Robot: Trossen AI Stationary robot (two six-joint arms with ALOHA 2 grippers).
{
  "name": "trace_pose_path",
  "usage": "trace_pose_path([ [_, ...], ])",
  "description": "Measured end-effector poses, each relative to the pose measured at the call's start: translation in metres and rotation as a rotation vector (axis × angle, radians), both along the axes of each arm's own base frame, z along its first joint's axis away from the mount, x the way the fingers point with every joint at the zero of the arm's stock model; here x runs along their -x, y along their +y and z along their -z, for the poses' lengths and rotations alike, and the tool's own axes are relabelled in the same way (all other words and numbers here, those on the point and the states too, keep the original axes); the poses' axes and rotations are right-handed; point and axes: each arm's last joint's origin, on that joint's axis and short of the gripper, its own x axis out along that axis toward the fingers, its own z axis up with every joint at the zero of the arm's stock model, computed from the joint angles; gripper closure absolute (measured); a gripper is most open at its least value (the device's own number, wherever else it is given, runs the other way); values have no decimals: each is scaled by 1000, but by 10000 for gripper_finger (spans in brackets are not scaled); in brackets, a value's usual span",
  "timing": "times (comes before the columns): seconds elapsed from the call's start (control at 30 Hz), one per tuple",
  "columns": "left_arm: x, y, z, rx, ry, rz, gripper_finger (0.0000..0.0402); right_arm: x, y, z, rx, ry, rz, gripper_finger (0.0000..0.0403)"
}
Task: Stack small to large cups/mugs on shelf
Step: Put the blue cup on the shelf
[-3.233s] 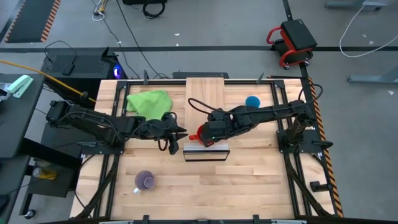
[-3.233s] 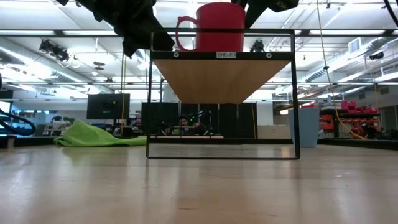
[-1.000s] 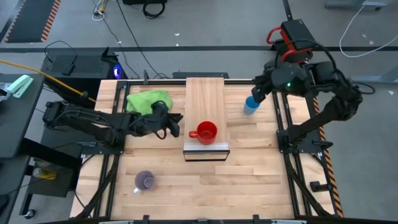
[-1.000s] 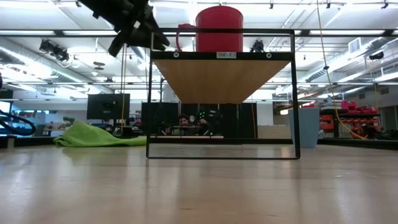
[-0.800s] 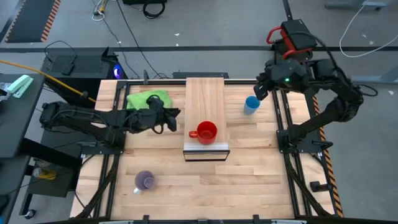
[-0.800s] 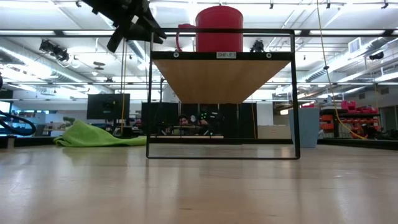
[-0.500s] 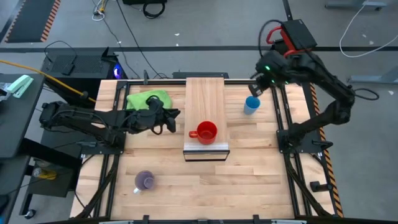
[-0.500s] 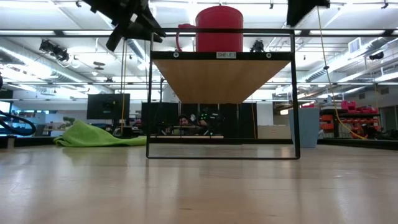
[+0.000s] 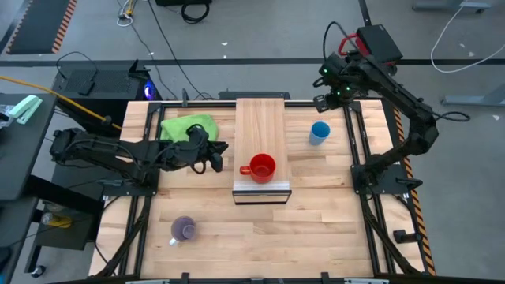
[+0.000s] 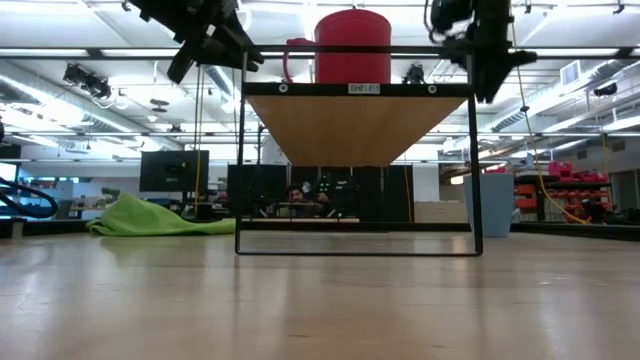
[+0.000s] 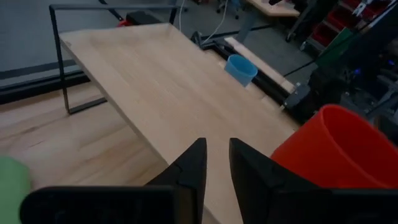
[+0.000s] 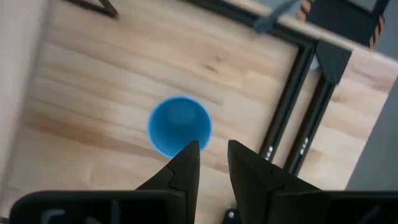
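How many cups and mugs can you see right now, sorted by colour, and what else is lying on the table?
Red mug, on the shelf: 1
Blue cup, on the table: 1
Purple mug, on the table: 1
Green cloth, on the table: 1
Total: 3 cups and mugs, 4 things with the cloth

red mug (image 9: 262, 166) upright on shelf (image 9: 260, 118) front end; light-blue cup (image 9: 319, 132), purple mug (image 9: 185, 229) on tabletop.
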Motion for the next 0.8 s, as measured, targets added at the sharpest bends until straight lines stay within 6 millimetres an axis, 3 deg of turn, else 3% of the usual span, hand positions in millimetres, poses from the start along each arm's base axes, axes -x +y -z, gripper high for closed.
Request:
trace_pose_path([
  [0.43, 2, 0, 4, 2, 54, 20, 324, -3, -3, 75, -127, 120, -6, 312],
  [0.53, 2, 0, 5, 2, 61, 20, 327, -2, 0, 90, -138, 83, -9, 312],
  [0.8, 2, 0, 5, 2, 60, 19, 323, 1, 3, 111, -125, 49, 2, 312],
])
